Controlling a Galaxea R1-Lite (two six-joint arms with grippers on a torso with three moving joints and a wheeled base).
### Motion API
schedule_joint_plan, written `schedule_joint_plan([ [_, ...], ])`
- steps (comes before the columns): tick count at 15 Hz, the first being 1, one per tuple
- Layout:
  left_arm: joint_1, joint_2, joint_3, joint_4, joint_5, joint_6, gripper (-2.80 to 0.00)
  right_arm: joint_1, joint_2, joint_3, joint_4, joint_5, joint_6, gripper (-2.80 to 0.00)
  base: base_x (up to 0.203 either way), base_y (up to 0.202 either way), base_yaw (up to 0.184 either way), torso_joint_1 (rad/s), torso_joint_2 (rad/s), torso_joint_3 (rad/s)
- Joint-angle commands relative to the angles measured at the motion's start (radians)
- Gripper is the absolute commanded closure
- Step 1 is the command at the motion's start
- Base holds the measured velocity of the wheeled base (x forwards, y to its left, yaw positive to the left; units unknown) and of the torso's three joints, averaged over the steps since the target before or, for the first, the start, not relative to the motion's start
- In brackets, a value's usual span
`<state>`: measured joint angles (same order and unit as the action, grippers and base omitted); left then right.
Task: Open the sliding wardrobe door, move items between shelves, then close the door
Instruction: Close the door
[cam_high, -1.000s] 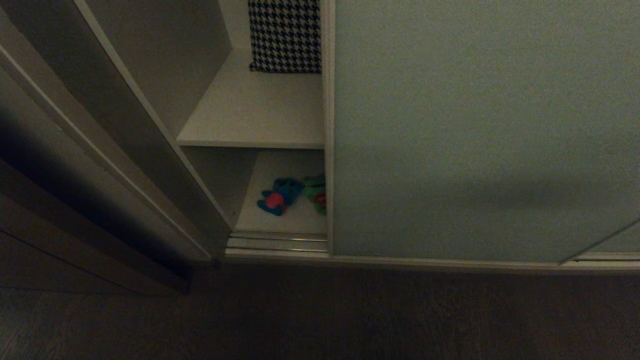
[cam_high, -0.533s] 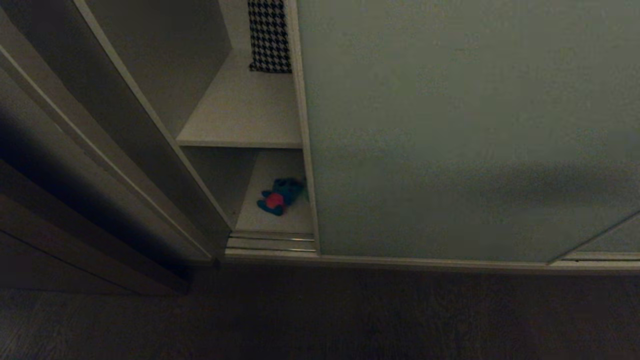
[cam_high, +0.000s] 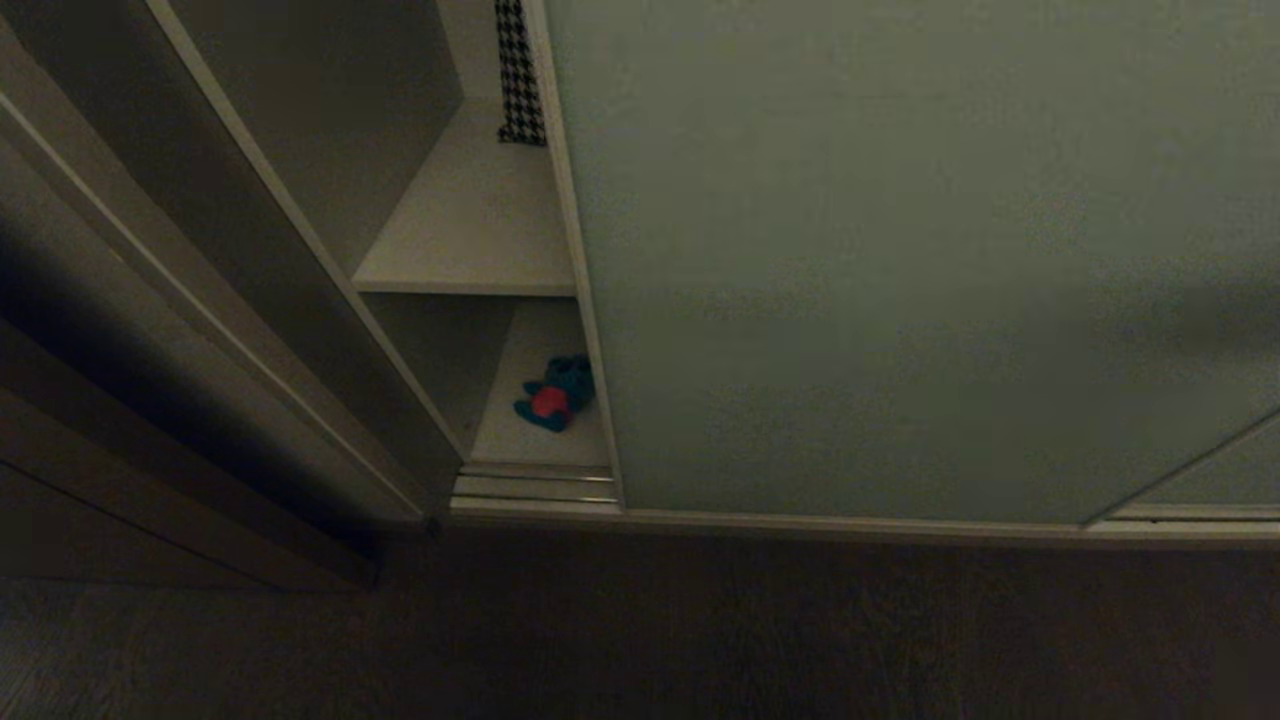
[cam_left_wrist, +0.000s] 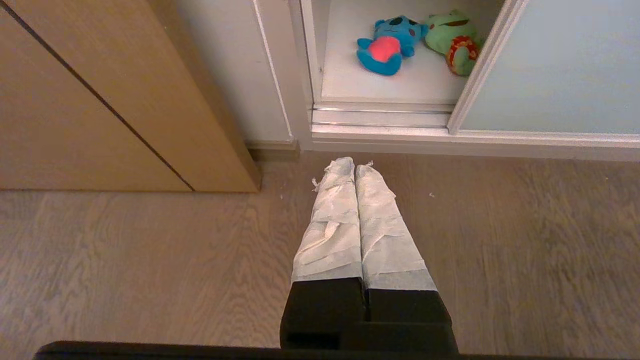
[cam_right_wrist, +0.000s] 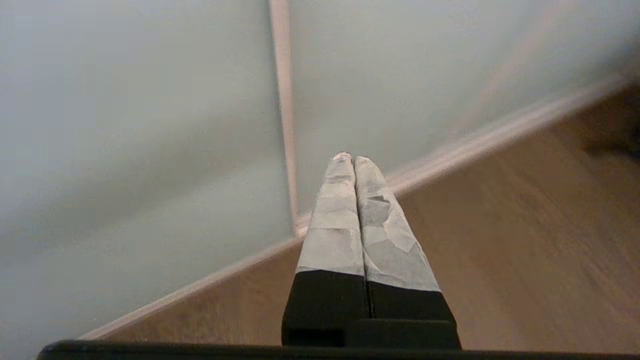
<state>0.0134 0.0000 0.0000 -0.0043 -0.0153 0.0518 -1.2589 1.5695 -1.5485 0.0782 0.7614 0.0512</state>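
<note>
The sliding wardrobe door (cam_high: 900, 250) covers most of the opening and leaves a narrow gap at its left edge. In that gap a blue plush toy (cam_high: 553, 393) lies on the lower shelf (cam_high: 530, 440), below the upper shelf (cam_high: 470, 230). The left wrist view shows the blue toy (cam_left_wrist: 385, 44) and the green frog (cam_left_wrist: 452, 40) side by side; the door hides the frog from the head view. My left gripper (cam_left_wrist: 355, 162) hangs shut and empty over the floor before the wardrobe. My right gripper (cam_right_wrist: 353, 157) is shut and empty, its tips close to a thin frame strip (cam_right_wrist: 285, 115) between pale panels.
A strip of the houndstooth cushion (cam_high: 518, 70) shows at the back of the upper shelf. A brown wooden side panel (cam_high: 150, 300) stands left of the opening. The metal floor track (cam_high: 530, 488) runs along the wardrobe's foot, with wood floor (cam_left_wrist: 150, 260) in front.
The door has slid left, narrowing the gap. It now covers the frog and most of the cushion in the head view. The blue toy has not moved.
</note>
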Motion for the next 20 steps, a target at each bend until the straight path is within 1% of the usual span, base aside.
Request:
schedule_joint_plan([
  [1, 0.0, 0.002, 0.0, 0.0, 0.0, 0.0, 0.0, 0.005, 0.12, -0.073, 0.001, 0.059, 0.001, 0.0, 0.0, 0.0, 0.0, 0.0, 0.0, 0.0],
  [3, 0.0, 0.002, 0.0, 0.0, 0.0, 0.0, 0.0, 0.018, 0.167, -0.113, 0.001, 0.106, 0.006, 0.0, 0.0, 0.0, 0.0, 0.0, 0.0, 0.0],
  [6, 0.0, 0.002, 0.0, 0.0, 0.0, 0.0, 0.0, 0.07, 0.254, -0.199, 0.003, 0.113, 0.014, 0.0, 0.0, 0.0, 0.0, 0.0, 0.0, 0.0],
  [7, 0.0, 0.002, 0.0, 0.0, 0.0, 0.0, 0.0, 0.087, 0.279, -0.229, 0.003, 0.113, 0.033, 0.0, 0.0, 0.0, 0.0, 0.0, 0.0, 0.0],
  [9, 0.0, 0.002, 0.0, 0.0, 0.0, 0.0, 0.0, 0.132, 0.312, -0.282, 0.0, 0.112, 0.112, 0.0, 0.0, 0.0, 0.0, 0.0, 0.0, 0.0],
  [10, 0.0, 0.002, 0.0, 0.0, 0.0, 0.0, 0.0, 0.142, 0.319, -0.287, -0.001, 0.112, 0.136, 0.0, 0.0, 0.0, 0.0, 0.0, 0.0, 0.0],
  [14, 0.0, 0.002, 0.0, 0.0, 0.0, 0.0, 0.0, 0.19, 0.336, -0.283, -0.027, 0.104, 0.141, 0.0, 0.0, 0.0, 0.0, 0.0, 0.0, 0.0],
  [17, 0.0, 0.002, 0.0, 0.0, 0.0, 0.0, 0.0, 0.197, 0.362, -0.287, -0.07, 0.09, 0.143, 0.0, 0.0, 0.0, 0.0, 0.0, 0.0, 0.0],
  [20, 0.0, 0.002, 0.0, 0.0, 0.0, 0.0, 0.0, 0.197, 0.386, -0.301, -0.08, 0.082, 0.144, 0.0, 0.0, 0.0, 0.0, 0.0, 0.0, 0.0],
])
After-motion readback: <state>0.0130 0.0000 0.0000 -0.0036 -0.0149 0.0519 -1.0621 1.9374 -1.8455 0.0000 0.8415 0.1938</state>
